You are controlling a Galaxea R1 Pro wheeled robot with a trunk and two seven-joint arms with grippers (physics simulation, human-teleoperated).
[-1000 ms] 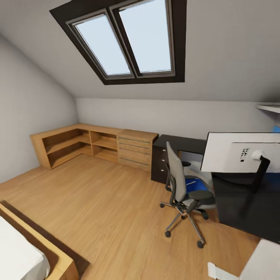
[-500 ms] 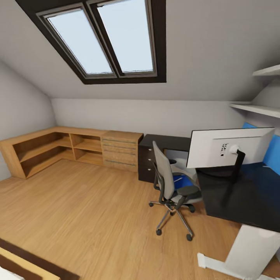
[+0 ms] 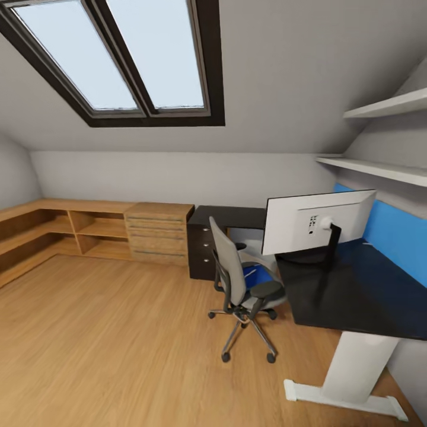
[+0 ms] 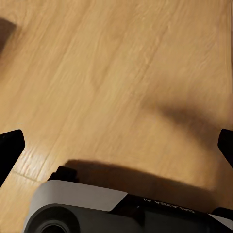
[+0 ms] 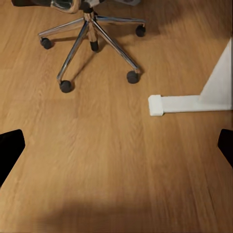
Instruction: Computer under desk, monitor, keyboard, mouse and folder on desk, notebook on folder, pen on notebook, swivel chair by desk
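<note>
While the robot is on its way across the wooden floor [image 3: 118, 332], risks are read from the head view, left to right. A light wooden shelf unit [image 3: 89, 231] is seen along the far wall, with a light wooden drawer unit [image 3: 157, 232] beside it, well apart from the work area. Next, the black drawers [image 3: 200, 252] of the worktop [image 3: 356, 290] are seen, and just in front of them the swivel chair [image 3: 240, 284] is parked, turned toward the worktop's inner corner. The blue folder [image 3: 258, 276] is seen on its seat, largely hidden by the backrest and armrest. A reach for it could be blocked by the backrest, and the chair could be rolled away on its castors if bumped by the base or an arm. Further right, the monitor [image 3: 317, 220] is seen upright on the worktop, its pale back turned to the camera; it could be knocked if an arm is swung wide. A blue wall panel [image 3: 391, 228] is seen behind it, and the white leg [image 3: 356, 370] could be struck by the base. Keyboard, notebook and pen cannot be made out.

In the wrist views, the left gripper [image 4: 116, 145] and the right gripper [image 5: 116, 145] are both held with fingers wide apart over the floor, nothing between them.
</note>
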